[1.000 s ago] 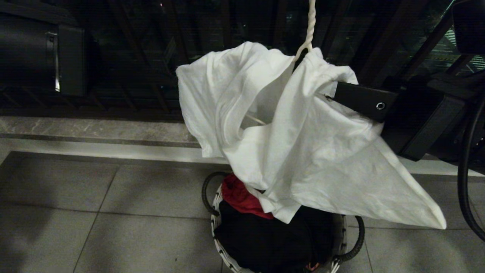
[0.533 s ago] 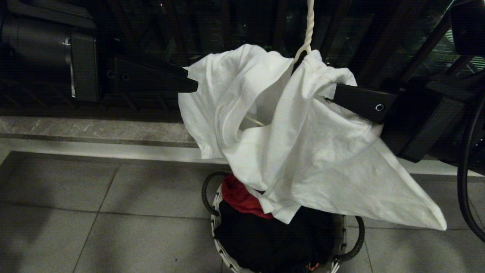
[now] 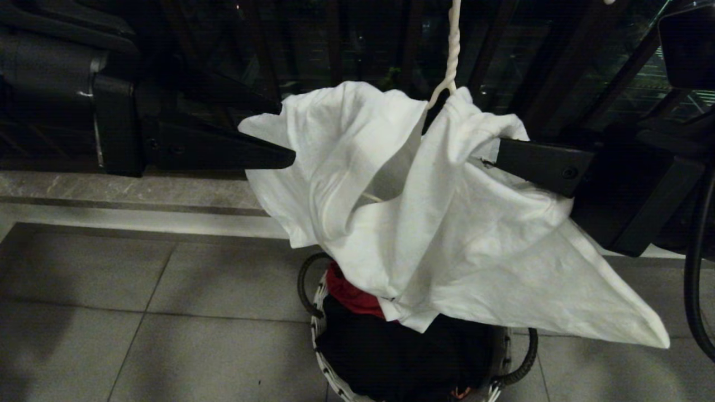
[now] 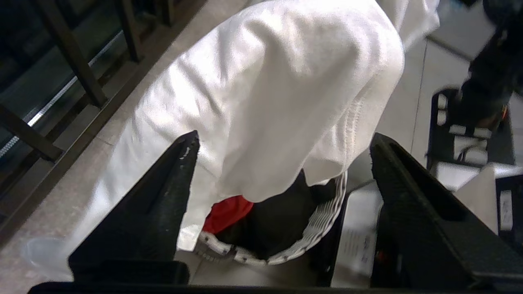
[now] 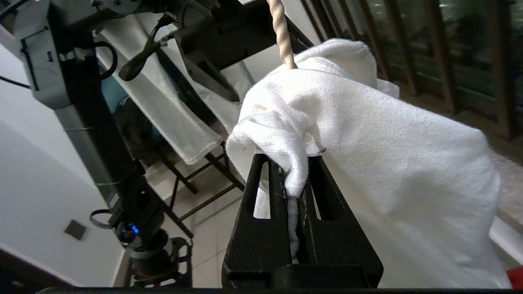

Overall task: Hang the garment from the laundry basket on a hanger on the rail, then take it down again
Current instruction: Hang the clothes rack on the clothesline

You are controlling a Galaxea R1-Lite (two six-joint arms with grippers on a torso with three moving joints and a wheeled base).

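Here, line by line:

Garment: the white short-sleeved cotton T-shirt point(image 3: 447, 234) hangs bunched on the hanger, directly above the basket; one corner stretches out toward 4 o'clock in the head view; the print does not show.

Hanger: thin white wire hanger point(image 3: 450, 50), only its twisted neck showing, rising toward 12 o'clock out of the top of the cloth.

Right gripper: black right gripper point(image 5: 292, 179) comes in from 3 o'clock in the head view; its fingers point(image 5: 278, 183) are clenched on a fold of the T-shirt just below the twisted neck.

Left gripper: black left gripper point(image 4: 282, 147) reaches in from 9 o'clock in the head view; its fingers point(image 4: 179, 163) are spread wide on either side of a hanging fold, grasping nothing.

Laundry basket: small round basket with a white woven rim and black loop handles point(image 3: 318, 312) stands on the grey tiled floor point(image 3: 111, 324) at 6 o'clock, under the T-shirt.

Basket contents: red cloth point(image 3: 352, 290) at the rim toward 10 o'clock, dark cloth point(image 3: 402, 357) filling the rest.
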